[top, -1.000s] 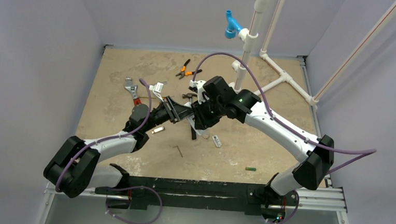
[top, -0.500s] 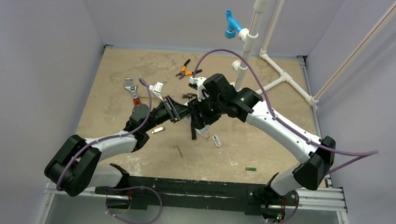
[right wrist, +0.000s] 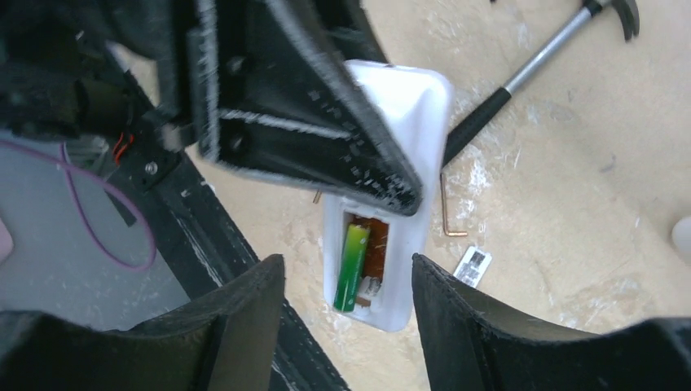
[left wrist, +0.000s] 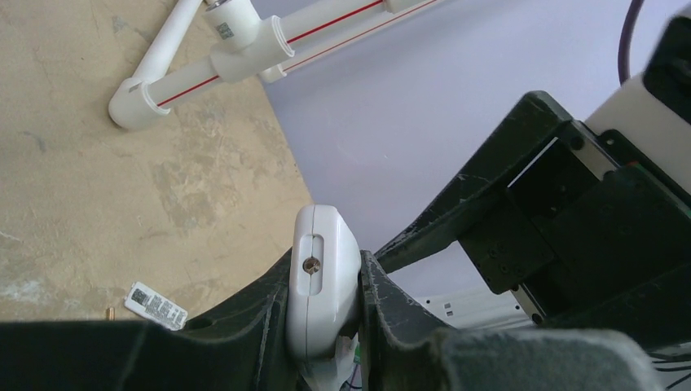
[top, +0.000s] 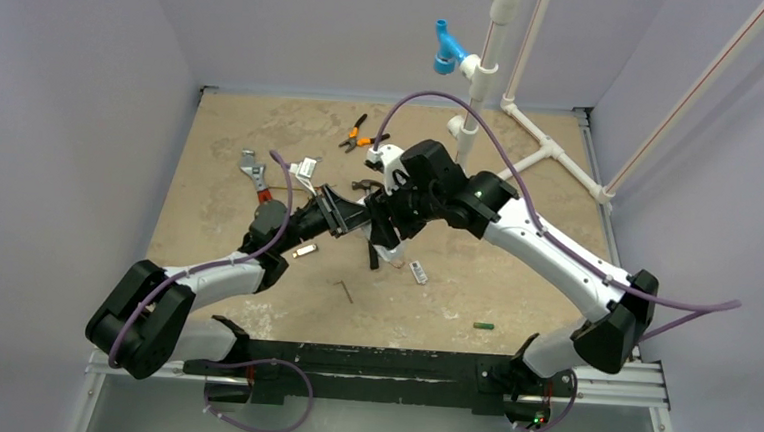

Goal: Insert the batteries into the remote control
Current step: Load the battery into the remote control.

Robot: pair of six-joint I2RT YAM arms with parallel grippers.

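Note:
My left gripper (left wrist: 326,273) is shut on the white remote control (left wrist: 322,236) and holds it above the table. In the right wrist view the remote (right wrist: 407,122) shows its open battery bay, with one green battery (right wrist: 354,267) lying in it beside an empty slot. My right gripper (right wrist: 346,273) is open and empty, its jaws spread on either side of the bay end, just above it. In the top view both grippers meet at mid-table, left (top: 343,214) and right (top: 385,234). A second green battery (top: 482,325) lies on the table near the front right.
A hammer (right wrist: 521,77) lies under the remote. A bent hex key (top: 346,290), a small labelled piece (top: 418,271) and a silver clip (top: 304,251) lie nearby. Pliers (top: 363,135) and a wrench (top: 252,173) lie farther back. A white pipe frame (top: 523,135) stands at back right.
My right arm has swung its elbow a little to the right and its gripper has shifted slightly over the remote. The left arm has held still with the remote.

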